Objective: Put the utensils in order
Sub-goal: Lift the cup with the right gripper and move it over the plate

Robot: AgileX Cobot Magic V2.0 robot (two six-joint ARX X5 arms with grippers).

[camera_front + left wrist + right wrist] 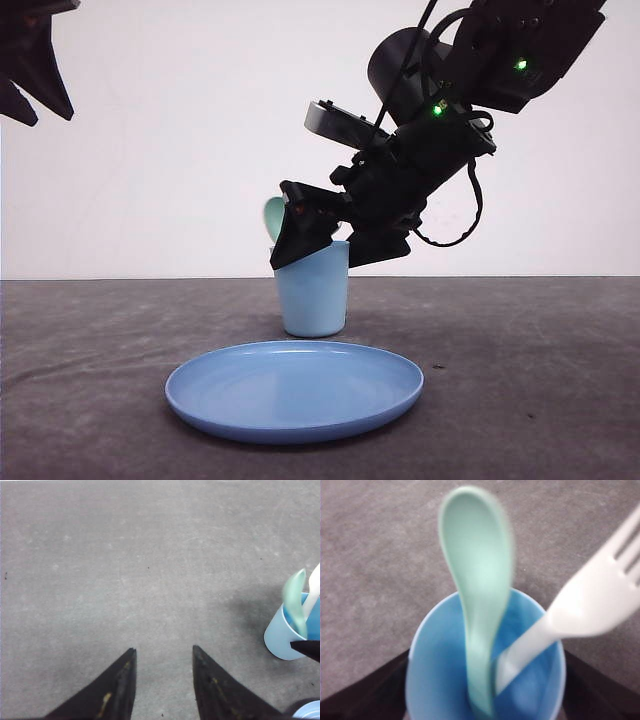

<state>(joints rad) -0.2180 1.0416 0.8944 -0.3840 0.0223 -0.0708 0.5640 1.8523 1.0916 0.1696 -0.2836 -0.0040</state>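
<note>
The pale mint-green spoon [476, 580] and the white fork [590, 607] both stand handle-down in the light blue cup [440, 680], heads sticking out above the rim. My right gripper [487, 680] is open just above the cup, one dark finger on each side of it, holding nothing. From the front, the right gripper [300, 235] hangs tilted over the cup [313, 290], and the spoon [273, 218] peeks out behind it. My left gripper [164, 652] is open over bare table; off to its side are the cup [285, 637], spoon [295, 602] and fork [314, 585].
A round blue plate [294, 388] lies on the grey table [90, 380] in front of the cup, with nothing on it. The left gripper [30, 80] hangs high at the far left. A white wall closes the back.
</note>
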